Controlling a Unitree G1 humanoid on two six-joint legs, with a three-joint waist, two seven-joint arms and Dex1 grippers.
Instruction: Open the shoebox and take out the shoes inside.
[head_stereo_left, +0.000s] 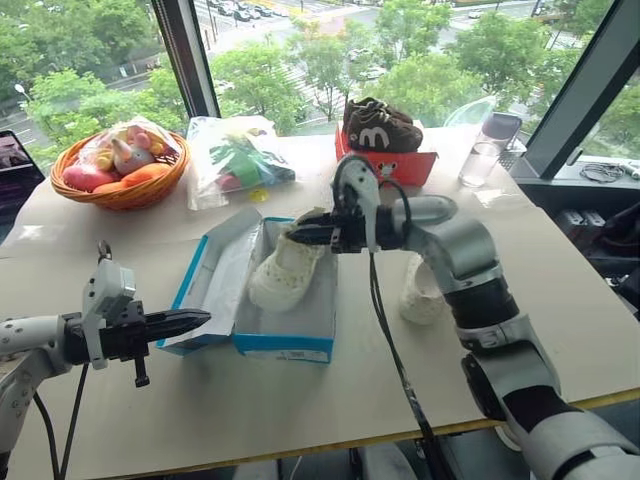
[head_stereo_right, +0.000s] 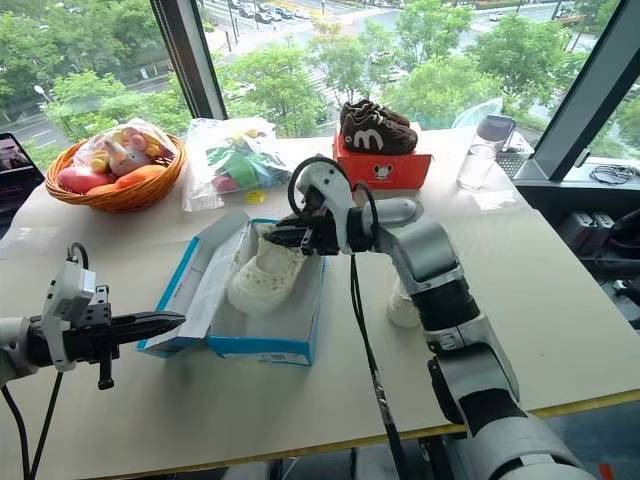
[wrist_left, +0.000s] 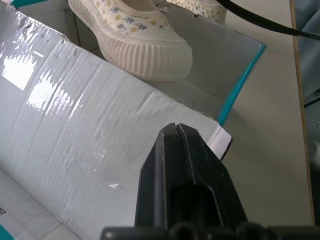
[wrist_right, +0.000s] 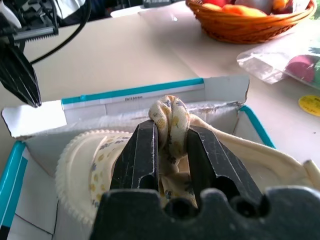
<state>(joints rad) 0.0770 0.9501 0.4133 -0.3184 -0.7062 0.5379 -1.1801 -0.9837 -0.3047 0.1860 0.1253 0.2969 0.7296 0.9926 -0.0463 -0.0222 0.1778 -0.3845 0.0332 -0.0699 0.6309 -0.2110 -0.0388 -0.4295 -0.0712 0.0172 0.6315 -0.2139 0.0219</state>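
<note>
- Right gripper (wrist_right: 170, 145) of mine is pinched on the bunched fabric of a cream-white shoe (head_stereo_left: 285, 268), holding it tilted over the open shoebox (head_stereo_left: 290, 335).
- Its toe points down into the white interior of the box, and from my right wrist view I see its ribbed sole rim and small floral print.
- Left gripper (head_stereo_left: 198, 319) of mine has its fingers pressed together, holding nothing, with the tips at the edge of the box's opened lid (head_stereo_left: 215, 275).
- That lid lies folded out to my left of the box.
- A second cream-white shoe (head_stereo_left: 422, 292) sits on the table (head_stereo_left: 560, 300) to my right of the box, partly behind my right arm.
- Farther back stand a red-orange box (head_stereo_left: 400, 165) with dark brown shoes (head_stereo_left: 380, 128) on top, a wicker basket (head_stereo_left: 120, 190) of fruit and toys, a plastic bag (head_stereo_left: 235, 160), and a clear bottle (head_stereo_left: 485, 150).
</note>
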